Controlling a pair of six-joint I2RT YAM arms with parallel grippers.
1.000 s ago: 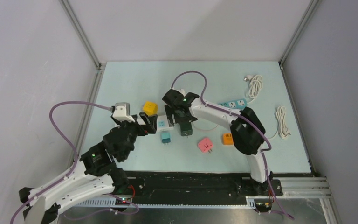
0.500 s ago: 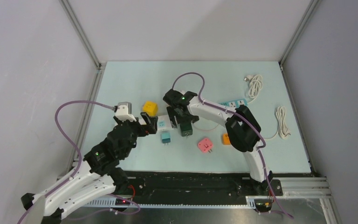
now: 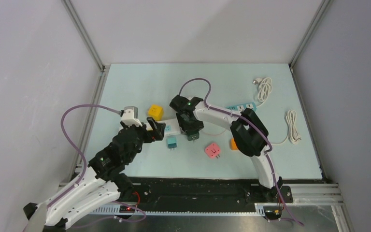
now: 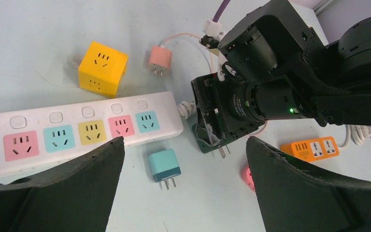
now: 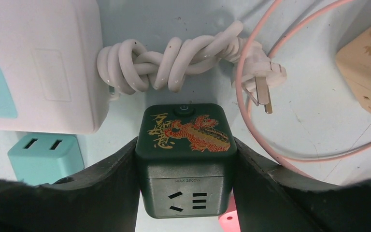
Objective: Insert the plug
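Your pale blue surface point(image 3: 130, 84) sat boxed in by plain white walls point(image 3: 188, 29) with aluminium corner posts point(image 3: 83, 35), evenly lit.

Bright, even overhead light, faint soft shadows on the counter point(image 3: 125, 87), crisp focus, slight wide-angle bowing close up.

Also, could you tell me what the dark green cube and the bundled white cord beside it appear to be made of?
The dark green cube looks like hard moulded plastic, matte: rounded edges, a seam, a printed gold-and-red dragon. The white cord is probably rubbery PVC sheathing, smooth with a faint sheen, bending into soft loops.
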